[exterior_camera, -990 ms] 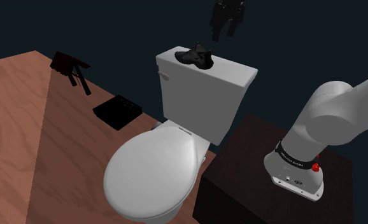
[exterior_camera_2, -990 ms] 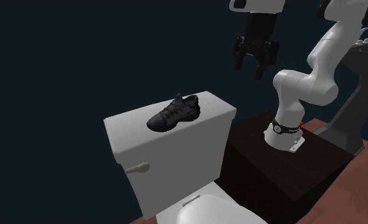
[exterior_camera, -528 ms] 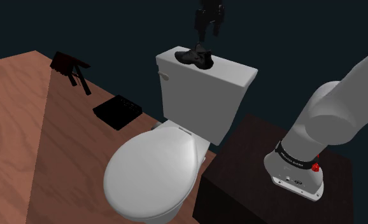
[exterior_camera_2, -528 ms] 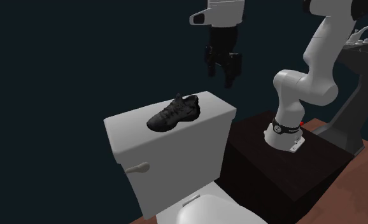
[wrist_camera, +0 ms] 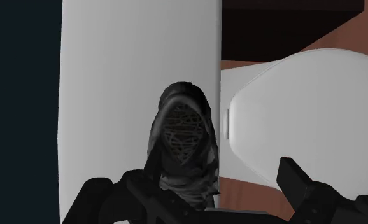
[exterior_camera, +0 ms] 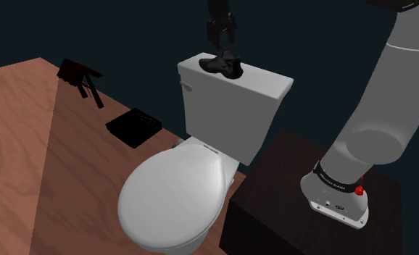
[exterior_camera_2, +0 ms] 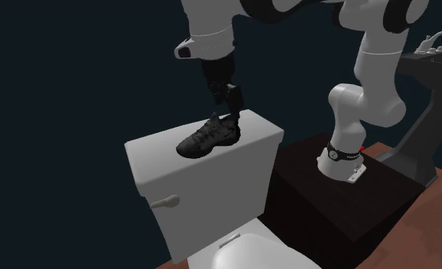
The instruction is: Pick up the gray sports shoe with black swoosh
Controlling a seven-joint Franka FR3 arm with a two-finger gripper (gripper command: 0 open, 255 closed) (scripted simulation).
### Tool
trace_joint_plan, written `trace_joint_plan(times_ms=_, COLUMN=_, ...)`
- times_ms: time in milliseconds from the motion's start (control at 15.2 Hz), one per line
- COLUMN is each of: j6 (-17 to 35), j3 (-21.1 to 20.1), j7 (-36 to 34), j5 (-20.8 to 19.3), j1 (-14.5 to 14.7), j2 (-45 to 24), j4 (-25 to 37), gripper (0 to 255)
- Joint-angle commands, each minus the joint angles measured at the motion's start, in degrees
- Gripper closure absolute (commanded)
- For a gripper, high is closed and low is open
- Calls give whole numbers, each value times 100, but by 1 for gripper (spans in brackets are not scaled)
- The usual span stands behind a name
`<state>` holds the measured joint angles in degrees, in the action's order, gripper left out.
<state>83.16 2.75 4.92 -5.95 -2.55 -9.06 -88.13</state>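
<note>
1. The gripper [exterior_camera_2: 232, 107] hangs just above the toilet tank [exterior_camera_2: 204, 195], pointing down at the shoe's heel end, with the white arm [exterior_camera_2: 376, 69] arching over from the tank's stand side.
2. In the wrist view the two black fingers [wrist_camera: 135, 194] stand well apart. Nothing is clasped between them.
3. One finger sits right at the shoe's heel. I cannot tell whether it touches. The other finger is out past the tank's front edge, over the bowl lid [wrist_camera: 304, 114].
4. The shoe [exterior_camera_2: 208, 136] is drawn dark, nearly black. It lies sole down on the tank lid [exterior_camera: 266, 85], lengthwise along it, toe towards the end with the flush handle [exterior_camera_2: 166, 202].
5. From the wrist view, one side of the shoe [wrist_camera: 183, 140] runs close along the tank lid's front edge. A broad band of bare lid [wrist_camera: 113, 83] lies on its other side, out to the back edge.
6. In the shoulder view, the gripper [exterior_camera: 221, 40] is above the shoe [exterior_camera: 222, 65]. Bare lid stretches from the shoe to the tank's stand-side end.
7. Behind and above the tank is an open dark backdrop.
8. The dark stand [exterior_camera: 273, 210] sits just beside the tank. A flat black box [exterior_camera: 134, 127] lies on the wooden floor [exterior_camera: 19, 145] on the tank's other side, well apart from it.
</note>
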Motion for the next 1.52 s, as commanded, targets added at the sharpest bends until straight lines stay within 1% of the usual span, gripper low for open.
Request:
trace_joint_plan(times_ms=0, j6=-339, j3=31, j7=177, j5=-102, j1=-35, j2=-748, j4=847, gripper=0)
trace_joint_plan(times_ms=198, j6=-918, j3=71, j7=436, j5=-260, j1=-75, j2=-1855, j4=2188, gripper=0)
trace_joint_plan(times_ms=264, j6=-1033, j3=80, j7=484, j5=-286, j1=-81, j2=-2058, j4=2451, gripper=0)
trace_joint_plan(times_ms=726, j6=-443, j3=69, j7=388, j5=-273, j1=-86, j2=-1956, j4=1751, gripper=0)
trace_joint_plan(times_ms=858, j6=-396, j3=68, j7=380, j5=-272, j1=-86, j2=-1951, j4=1700, gripper=0)
trace_joint_plan(times_ms=924, j6=-394, j3=70, j7=387, j5=-273, j1=-91, j2=-1962, j4=1710, gripper=255)
trace_joint_plan(times_ms=1452, j6=-385, j3=72, j7=392, j5=-274, j1=-96, j2=-1969, j4=1708, gripper=255)
